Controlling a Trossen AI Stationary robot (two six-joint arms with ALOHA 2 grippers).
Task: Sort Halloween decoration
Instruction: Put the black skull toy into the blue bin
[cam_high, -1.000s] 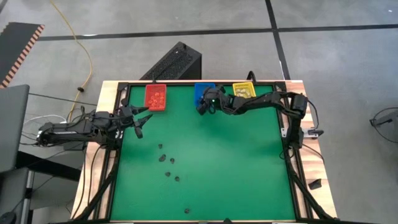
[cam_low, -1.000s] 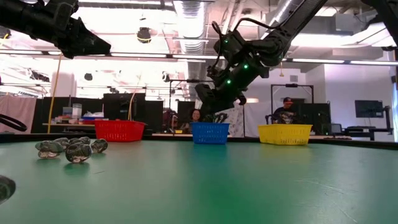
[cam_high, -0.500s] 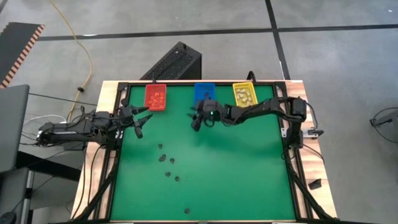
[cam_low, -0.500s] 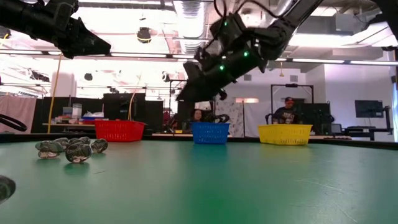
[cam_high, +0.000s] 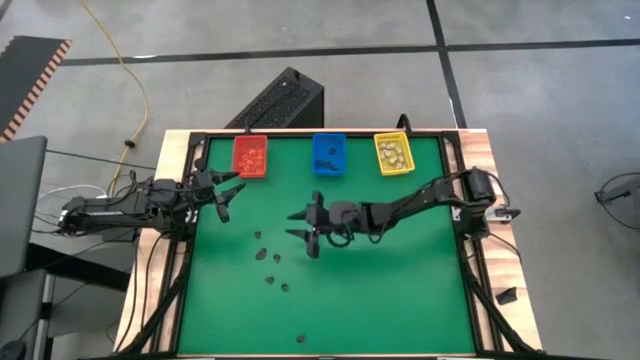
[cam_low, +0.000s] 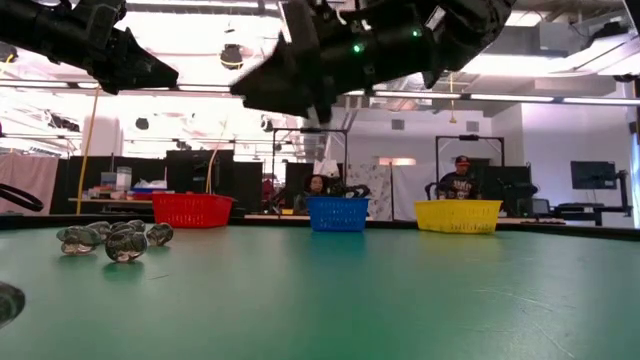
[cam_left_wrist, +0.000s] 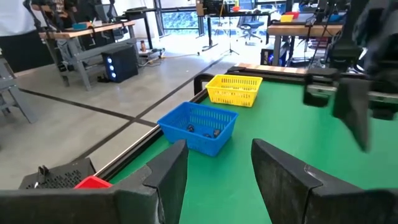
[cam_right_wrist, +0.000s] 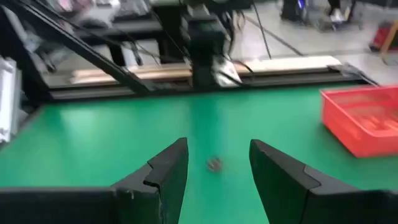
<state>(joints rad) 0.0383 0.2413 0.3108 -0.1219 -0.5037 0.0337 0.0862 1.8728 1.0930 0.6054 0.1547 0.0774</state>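
The right claw (cam_high: 305, 227) hangs wide and empty above the green counter (cam_high: 400, 290), well in front of the blue bin (cam_high: 328, 153). Black trinkets (cam_high: 268, 256) lie scattered on the counter beside it. The left claw (cam_high: 228, 193) waits spread and empty near the red bin (cam_high: 250, 156).

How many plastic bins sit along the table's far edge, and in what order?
3, in a row at the far edge: the red bin nearest the left arm's side, the blue bin in the middle, the yellow bin toward the right arm's side. None appears hidden.
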